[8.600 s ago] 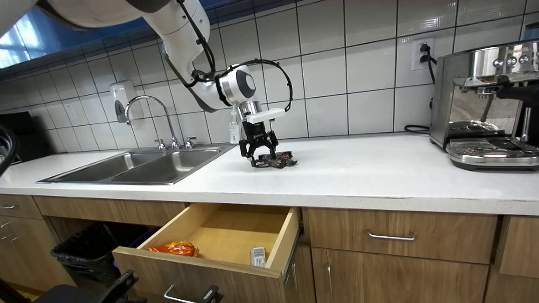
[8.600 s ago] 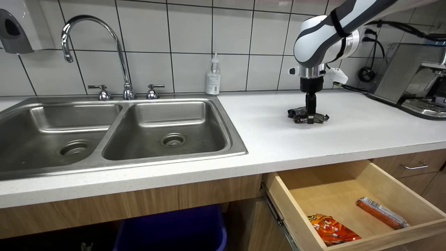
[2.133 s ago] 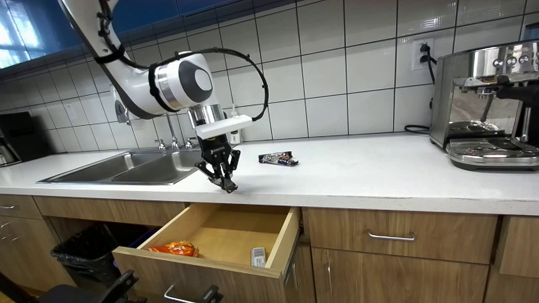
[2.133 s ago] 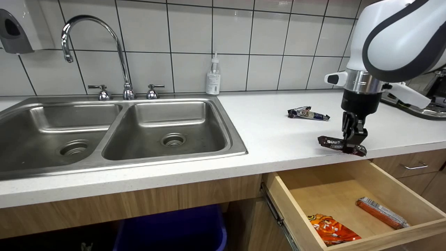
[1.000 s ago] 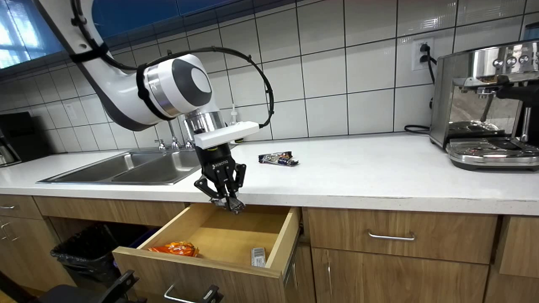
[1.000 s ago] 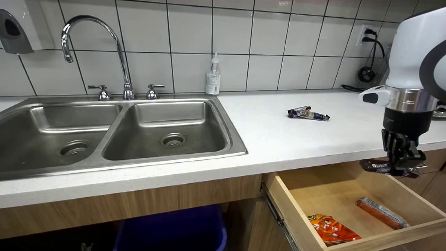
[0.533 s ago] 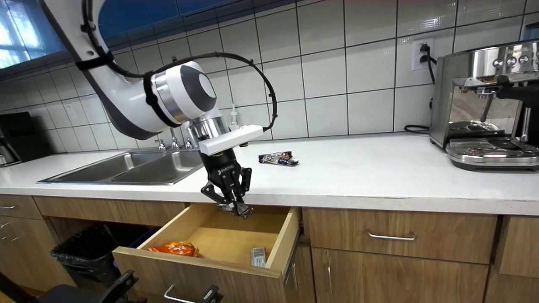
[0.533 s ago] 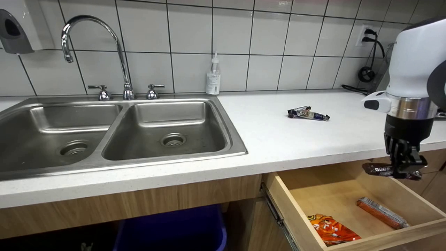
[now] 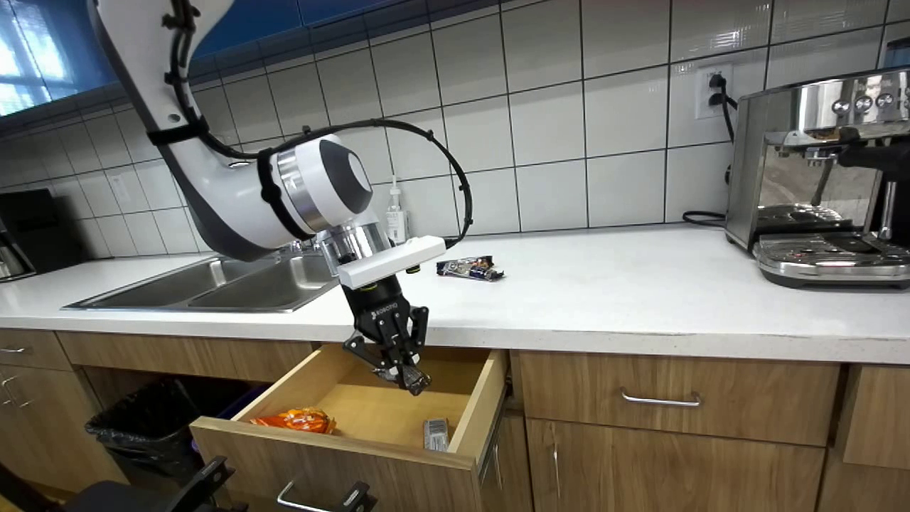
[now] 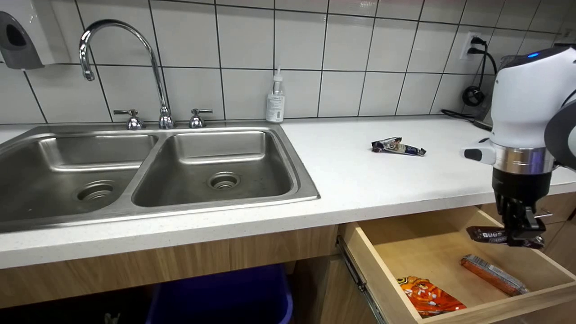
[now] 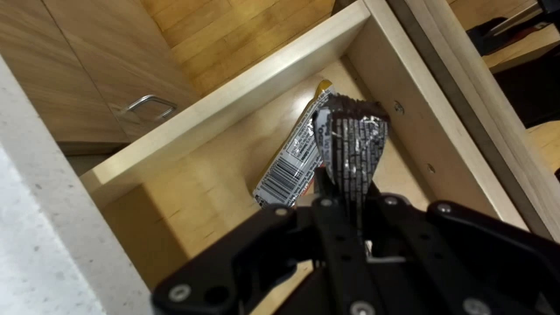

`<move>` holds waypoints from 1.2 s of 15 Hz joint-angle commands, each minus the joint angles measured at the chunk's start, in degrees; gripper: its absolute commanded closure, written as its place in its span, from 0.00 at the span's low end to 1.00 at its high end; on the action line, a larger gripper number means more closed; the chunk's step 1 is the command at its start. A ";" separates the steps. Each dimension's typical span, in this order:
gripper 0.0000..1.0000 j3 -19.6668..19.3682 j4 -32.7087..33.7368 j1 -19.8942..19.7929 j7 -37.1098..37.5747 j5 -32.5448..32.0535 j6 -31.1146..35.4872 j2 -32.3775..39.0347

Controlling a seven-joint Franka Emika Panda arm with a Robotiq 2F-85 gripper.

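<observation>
My gripper (image 9: 402, 366) is shut on a dark brown shiny wrapper (image 10: 488, 235), which sticks out on both sides of the fingers. In the wrist view the near end of that wrapper (image 11: 350, 135), with silver print, points away from the jaws. Both hang over the pulled-out wooden drawer (image 9: 334, 444); how far they are from its bottom I cannot tell. Beneath lies a silver and orange bar (image 11: 284, 170) with a barcode, close to the drawer's side. An orange packet (image 10: 429, 297) rests in the opposite front corner. Blue and silver wrappers (image 10: 398, 147) lie on the counter.
The white counter's front edge (image 9: 597, 341) runs just behind the drawer. A double steel sink (image 10: 216, 202) with a tall faucet (image 10: 157, 67), a pump bottle (image 10: 275, 103) and an espresso machine (image 9: 832, 178) stand along it. A black-lined bin (image 9: 153, 419) is below.
Earlier my gripper was at the wrappers on the counter; it has since carried the dark one forward over the drawer. Over the last second it has sunk lower, still shut on it.
</observation>
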 commanded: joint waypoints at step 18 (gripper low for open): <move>0.16 -0.51 1.77 -1.03 4.90 -7.14 0.53 2.44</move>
